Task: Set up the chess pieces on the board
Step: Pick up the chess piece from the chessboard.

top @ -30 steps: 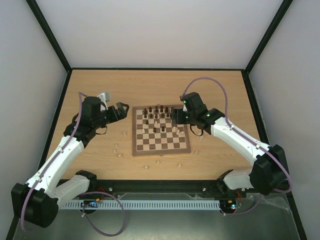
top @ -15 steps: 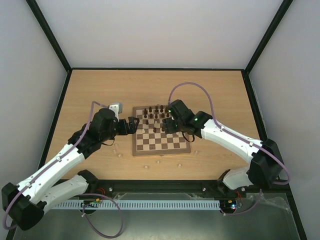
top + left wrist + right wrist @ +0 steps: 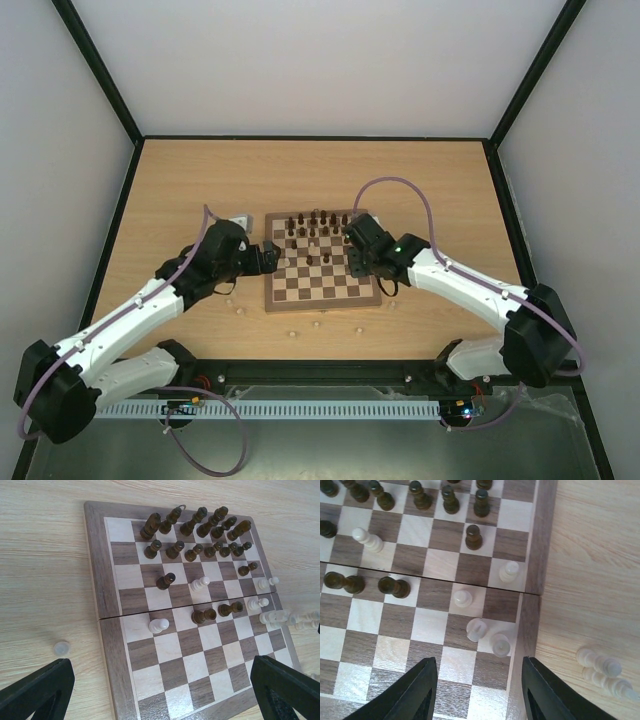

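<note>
Two claws in view, both released & empty. Left side first: the left gripper (image 3: 160,672) hangs at the left edge of the board (image 3: 95,555), jaws spread wide, nothing between them, touching nothing we can see. A loose cream piece (image 3: 61,648) lies on the tabletop (image 3: 45,580) just beside that edge.

On the board, dark pieces (image 3: 200,535) crowd the two far rows, w/ a few dark & cream stragglers mid-board. Near rows are mostly bare. We judge the setup approx. half done at most.

Right side: the right gripper (image 3: 477,667) hovers above the board's right edge near its middle, jaws well apart, holding nothing. A cream pair (image 3: 477,629) sits just ahead of its fingers (image 3: 420,690), the two pieces close beside each other. A cream cluster (image 3: 600,667) lies off the board to the right.

Rec. for the pick we judge next: descend straight, take one of the pair by the stem, keep clear of its neighbour, then seat it upright mid-square.
</note>
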`<state>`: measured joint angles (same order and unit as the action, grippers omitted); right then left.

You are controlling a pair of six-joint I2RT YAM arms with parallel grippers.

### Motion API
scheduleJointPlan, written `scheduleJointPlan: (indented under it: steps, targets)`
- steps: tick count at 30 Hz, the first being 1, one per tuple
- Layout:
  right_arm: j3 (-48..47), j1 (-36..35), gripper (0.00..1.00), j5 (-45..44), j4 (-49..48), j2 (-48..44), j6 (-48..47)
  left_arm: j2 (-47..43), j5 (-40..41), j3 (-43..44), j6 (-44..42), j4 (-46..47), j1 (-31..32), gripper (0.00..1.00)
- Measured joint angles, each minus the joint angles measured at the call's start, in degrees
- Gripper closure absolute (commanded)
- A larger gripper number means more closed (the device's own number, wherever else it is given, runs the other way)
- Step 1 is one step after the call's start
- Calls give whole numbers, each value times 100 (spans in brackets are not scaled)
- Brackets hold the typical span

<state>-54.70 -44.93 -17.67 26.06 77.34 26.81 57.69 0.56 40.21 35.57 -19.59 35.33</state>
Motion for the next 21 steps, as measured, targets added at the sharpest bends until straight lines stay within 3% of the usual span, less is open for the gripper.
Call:
scheduleJointPlan:
  steps: [5,21]
  targets:
    - [118,118,60,-37,4,-48,129,79,-9,0,-7,107,0,1]
    - [487,1469,55,46,85,-323,264,334,-13,2,-105,216,0,1]
